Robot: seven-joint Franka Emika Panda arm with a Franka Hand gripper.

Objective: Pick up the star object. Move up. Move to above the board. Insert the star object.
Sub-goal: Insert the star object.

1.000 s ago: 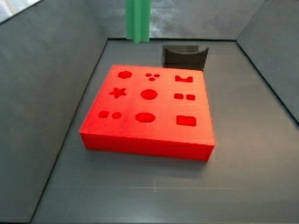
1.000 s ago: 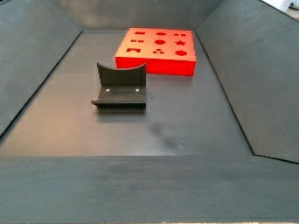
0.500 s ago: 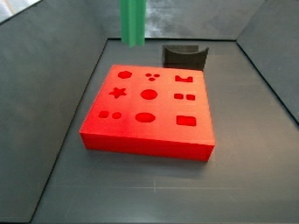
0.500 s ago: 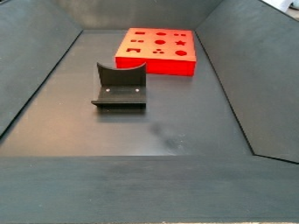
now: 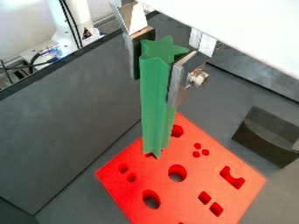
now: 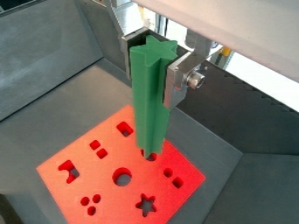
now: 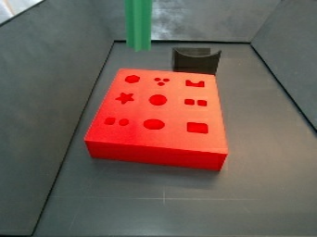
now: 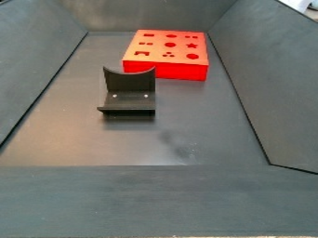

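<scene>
Star object, a tall slim green peg with a star-shaped end face, hangs upright in the air above the board, clamped between the gripper's flat silver fingers. The jaws are closed narrowly on its upper part, one plate on each side, as both wrist views show; the other wrist view gives the same grip on the peg, with its lower end over the red board and clear of the top face.

In a side view only the peg's lower length comes into the picture from the upper edge, above the far left part of the board; the gripper itself is out of that view. The peg and gripper do not show in the side view with the fixture nearest the camera.

The board is a large flat red block lying on the dark grey surface. Its top carries shaped holes (a star, circles, squares and a notched shape among them), and the star hole sits near its left edge in the side view that shows the peg. All holes that can be seen are empty.

A dark L-shaped fixture stands on the surface near the board, apart from it. No writing, label or brand mark can be read anywhere.
</scene>
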